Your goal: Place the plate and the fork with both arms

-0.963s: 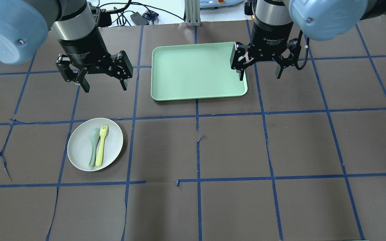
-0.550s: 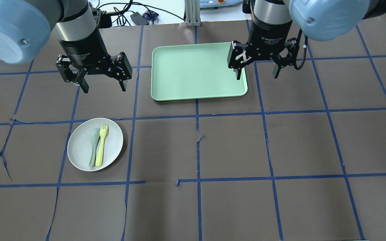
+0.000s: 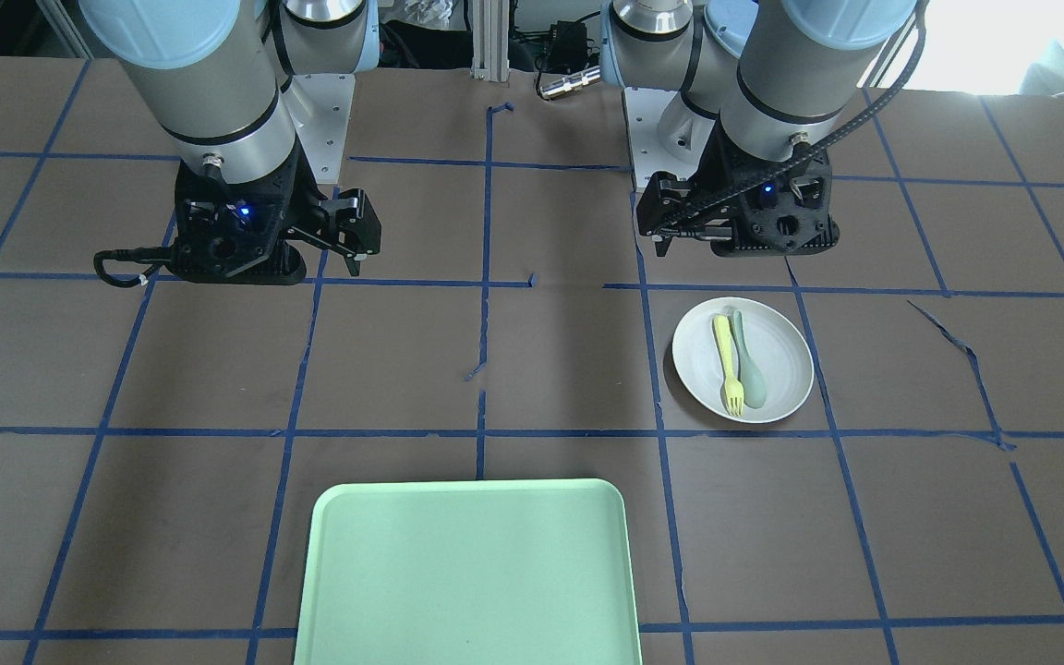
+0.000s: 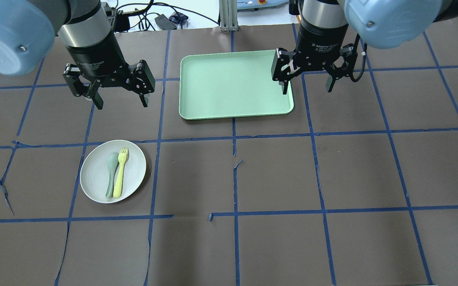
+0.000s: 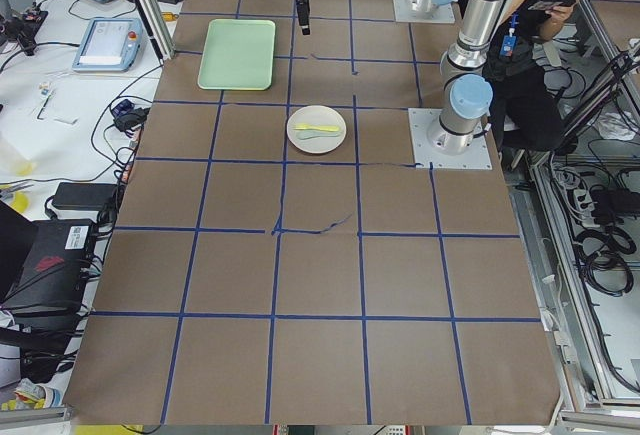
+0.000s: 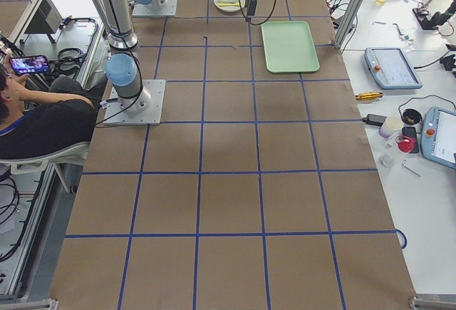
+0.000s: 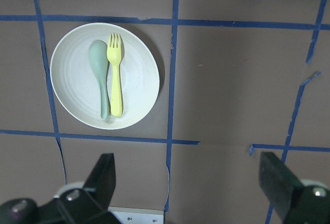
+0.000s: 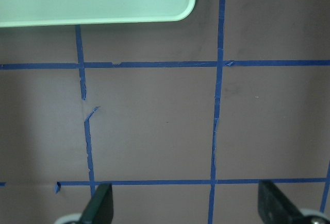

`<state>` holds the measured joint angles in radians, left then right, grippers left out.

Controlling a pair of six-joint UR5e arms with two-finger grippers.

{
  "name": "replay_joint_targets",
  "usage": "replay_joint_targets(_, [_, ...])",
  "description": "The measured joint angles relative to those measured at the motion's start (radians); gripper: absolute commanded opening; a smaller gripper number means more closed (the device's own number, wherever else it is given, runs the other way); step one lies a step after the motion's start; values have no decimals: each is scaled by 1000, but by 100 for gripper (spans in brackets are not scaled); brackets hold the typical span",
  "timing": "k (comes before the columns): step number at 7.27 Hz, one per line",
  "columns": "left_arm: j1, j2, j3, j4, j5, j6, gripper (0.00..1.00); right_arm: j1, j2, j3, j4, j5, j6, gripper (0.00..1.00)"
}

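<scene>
The off-white plate [image 4: 94,176] lies on the table's near left, holding the pale-yellow fork [image 4: 120,172] beside a grey-green spoon [image 4: 111,174]. They also show in the left wrist view: plate [image 7: 136,74], fork [image 7: 115,80]. In the front view the plate [image 3: 783,356] and fork [image 3: 729,362] lie right of centre. My left gripper [image 4: 122,104] hangs open and empty above the table, beyond the plate. My right gripper [image 4: 307,90] hangs open and empty over the tray's right edge.
A mint-green rectangular tray [image 4: 233,85] lies at the table's far centre, also in the front view [image 3: 467,573] and right wrist view [image 8: 98,0]. Brown paper with blue tape lines covers the table. Cables and devices lie past the far edge.
My left gripper has stayed essentially in place. My right gripper has stayed essentially in place too. Plate, fork and spoon have not moved.
</scene>
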<state>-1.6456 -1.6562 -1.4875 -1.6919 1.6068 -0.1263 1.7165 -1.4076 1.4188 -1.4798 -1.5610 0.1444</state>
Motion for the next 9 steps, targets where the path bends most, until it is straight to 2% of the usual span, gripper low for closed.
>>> replay_joint_targets(9, [-8,-15,-12,0,-2,11,100,-3,2,2,-21,2,-6,100])
